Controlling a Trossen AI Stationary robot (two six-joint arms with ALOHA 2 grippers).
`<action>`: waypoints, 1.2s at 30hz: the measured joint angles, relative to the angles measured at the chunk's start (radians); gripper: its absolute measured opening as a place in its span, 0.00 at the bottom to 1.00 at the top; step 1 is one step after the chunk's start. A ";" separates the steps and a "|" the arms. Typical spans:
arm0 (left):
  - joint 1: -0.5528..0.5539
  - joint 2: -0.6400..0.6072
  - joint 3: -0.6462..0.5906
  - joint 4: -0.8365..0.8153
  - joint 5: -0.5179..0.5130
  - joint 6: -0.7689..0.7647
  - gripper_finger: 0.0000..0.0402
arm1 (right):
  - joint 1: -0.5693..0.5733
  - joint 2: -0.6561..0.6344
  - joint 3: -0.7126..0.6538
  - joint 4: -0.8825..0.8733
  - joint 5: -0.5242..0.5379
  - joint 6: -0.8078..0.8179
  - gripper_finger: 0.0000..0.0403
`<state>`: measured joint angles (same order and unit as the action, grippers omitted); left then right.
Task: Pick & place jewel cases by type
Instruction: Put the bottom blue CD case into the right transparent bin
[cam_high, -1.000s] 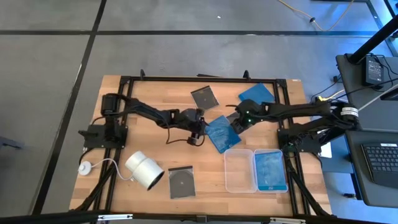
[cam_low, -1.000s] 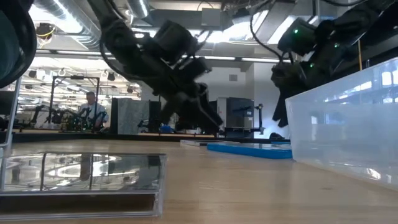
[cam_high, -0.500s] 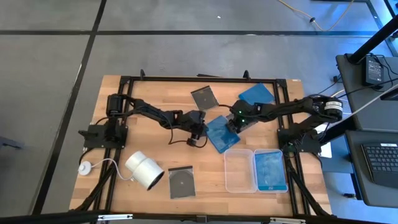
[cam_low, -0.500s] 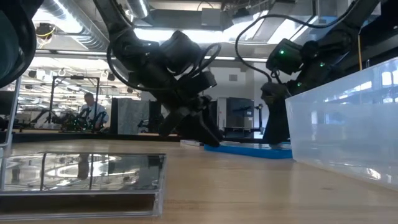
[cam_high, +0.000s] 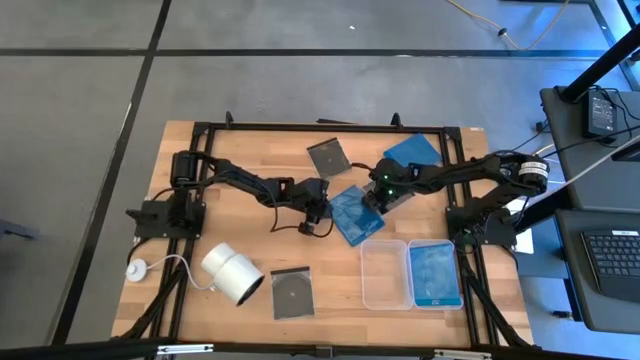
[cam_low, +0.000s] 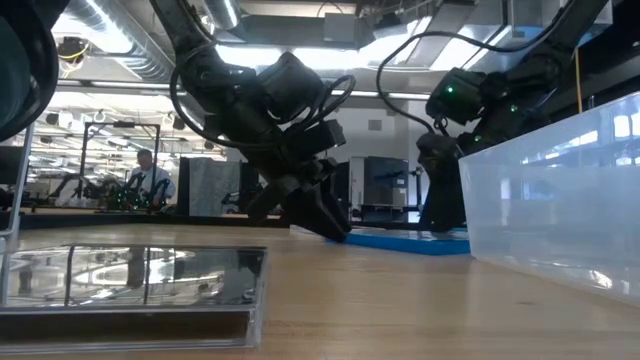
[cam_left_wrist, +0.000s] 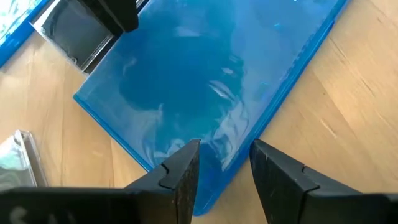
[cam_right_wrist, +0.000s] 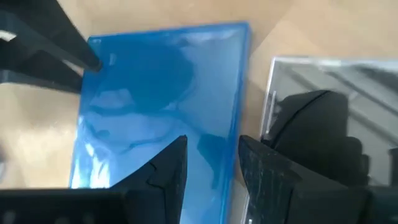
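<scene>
Both arms met at the middle of the wooden table (cam_high: 240, 225) over one thin, bright blue square plastic jewel case (cam_high: 352, 212), which lay flat and skewed on the boards. The left gripper (cam_high: 318, 205) sat at the case's left edge, its fingers (cam_left_wrist: 180, 177) part-way apart and straddling that edge low to the wood; whether they had bitten on it could not be told. The right gripper (cam_high: 377, 196) stood at the case's far right corner with its fingers (cam_right_wrist: 168, 168) also a little apart above the blue face, not clearly clamping it. A dark grey clear case with a round disc (cam_high: 329, 156) lay just beyond, another (cam_high: 291, 292) at the near edge, and a second blue case (cam_high: 413, 151) at the far right. To do this well, one jaw probably had to slide fully under the thin edge before closing, with the right gripper steadying the opposite corner so the case did not skate away.
</scene>
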<state>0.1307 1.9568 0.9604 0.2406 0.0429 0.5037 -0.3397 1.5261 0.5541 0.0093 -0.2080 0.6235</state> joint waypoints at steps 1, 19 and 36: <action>0.000 0.000 0.000 0.005 0.000 0.000 0.34 | -0.001 0.000 -0.001 -0.002 -0.022 0.001 0.37; -0.003 0.084 -0.002 0.126 0.083 0.000 0.29 | -0.009 0.028 -0.004 0.000 -0.151 0.133 0.37; -0.003 0.082 -0.002 0.147 0.057 -0.029 0.28 | -0.008 0.034 0.127 -0.157 -0.155 -0.044 0.37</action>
<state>0.1276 2.0388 0.9581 0.3874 0.0994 0.4744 -0.3477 1.5603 0.6807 -0.1478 -0.3631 0.5792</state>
